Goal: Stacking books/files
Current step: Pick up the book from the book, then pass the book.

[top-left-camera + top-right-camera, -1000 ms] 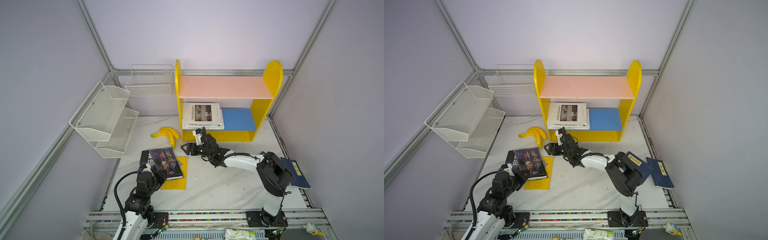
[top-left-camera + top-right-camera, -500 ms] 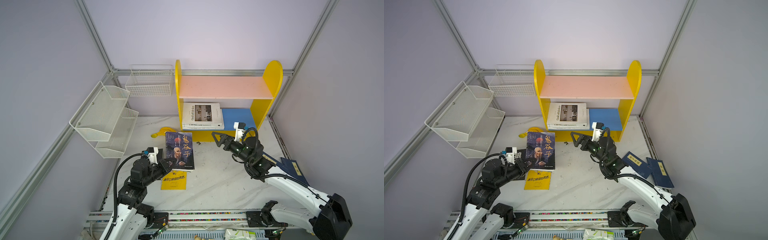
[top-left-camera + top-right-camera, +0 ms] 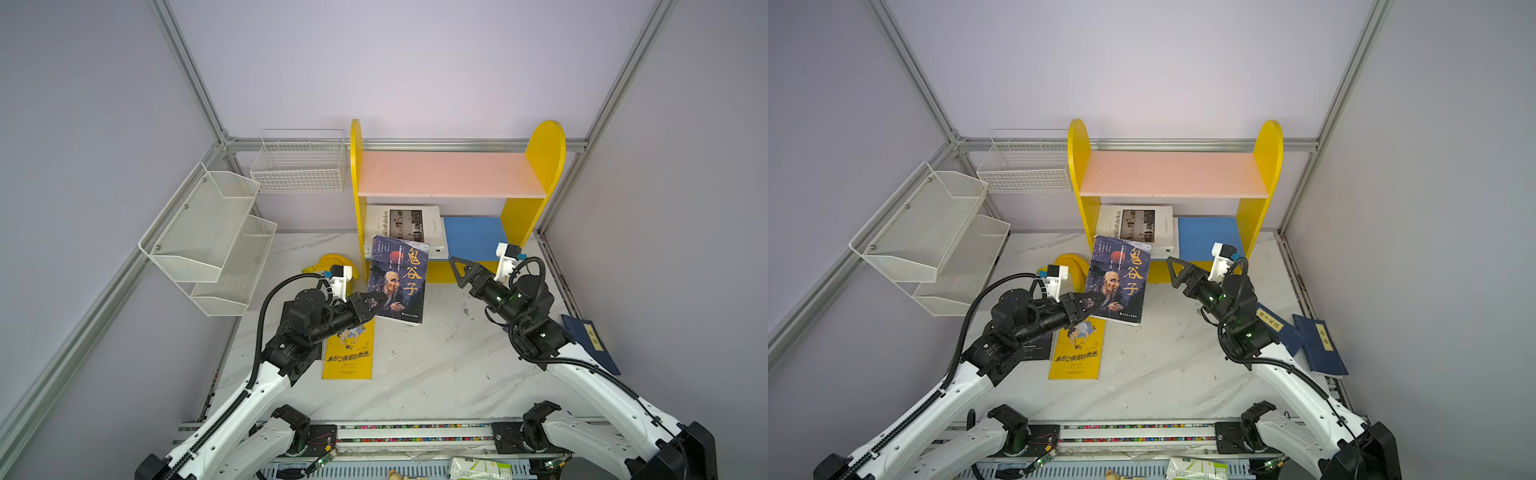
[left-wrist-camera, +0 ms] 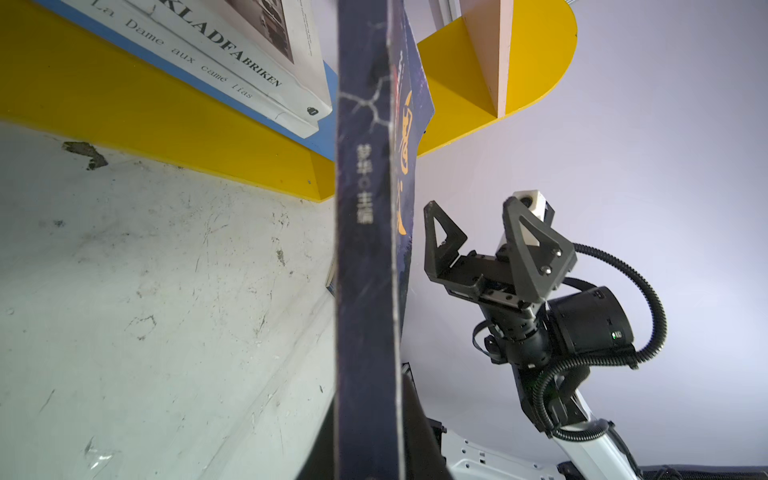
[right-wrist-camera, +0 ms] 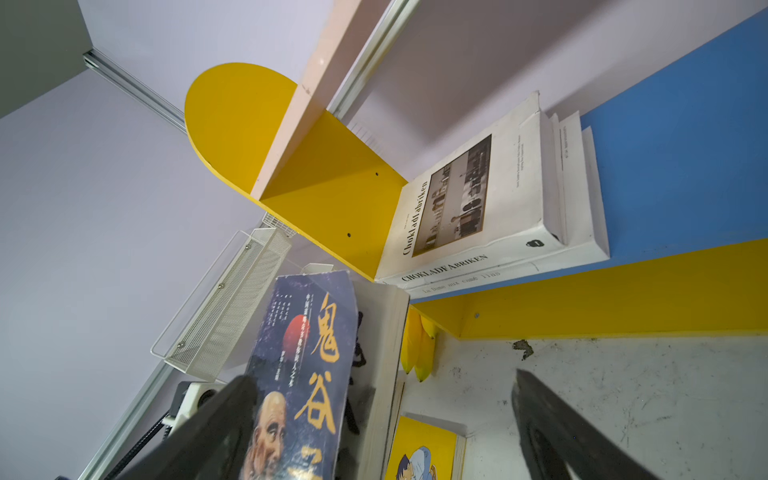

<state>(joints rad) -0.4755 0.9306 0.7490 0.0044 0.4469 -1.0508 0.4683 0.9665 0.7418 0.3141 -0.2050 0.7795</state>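
Note:
My left gripper [image 3: 370, 301] [image 3: 1084, 301] [image 4: 368, 395] is shut on the left edge of the dark old-man portrait book [image 3: 399, 284] [image 3: 1119, 280] [image 4: 365, 249] [image 5: 303, 365]. The book hangs tilted above the table, in front of the shelf. My right gripper [image 3: 465, 274] [image 3: 1177, 270] [image 4: 471, 208] [image 5: 384, 376] stands open and empty just right of it. A white photo-cover book [image 3: 403, 226] [image 5: 478, 199] lies on the blue lower shelf. The yellow cartoon book [image 3: 349, 353] [image 3: 1077, 349] and a black book [image 3: 1034, 349] lie under my left arm. Two navy books [image 3: 1273, 328] [image 3: 1320, 345] lie at the right.
The yellow shelf with a pink top board [image 3: 449, 174] stands at the back. Bananas [image 3: 328, 264] [image 5: 415, 345] lie by its left foot. A wire basket [image 3: 299, 166] and a white mesh rack [image 3: 208, 232] hang on the left walls.
My left gripper has lifted the portrait book off the yellow one and carried it toward the shelf. The right arm has drawn back to the right and its jaws have opened wide.

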